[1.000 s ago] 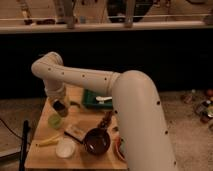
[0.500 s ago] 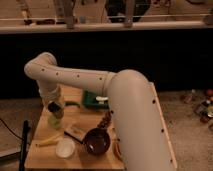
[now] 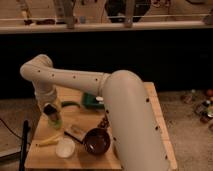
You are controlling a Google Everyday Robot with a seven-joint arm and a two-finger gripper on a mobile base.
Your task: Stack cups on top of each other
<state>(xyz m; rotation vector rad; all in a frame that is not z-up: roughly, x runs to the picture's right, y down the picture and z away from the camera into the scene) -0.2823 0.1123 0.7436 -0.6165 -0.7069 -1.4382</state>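
Where the wooden table [image 3: 45, 159] stands in a dark room, the gripper [image 3: 52, 113] hangs at 9 o'clock over a green cup [image 3: 55, 122], whether gripping I cannot tell; bowl [image 3: 96, 141] and dish [image 3: 65, 148] at 6

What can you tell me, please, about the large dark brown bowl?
The large dark brown bowl is round, glossy, upright and looks empty. It stands near the wooden table's front edge, just right of the white dish. The gripper is away to its left by the lime green cup, not touching it.
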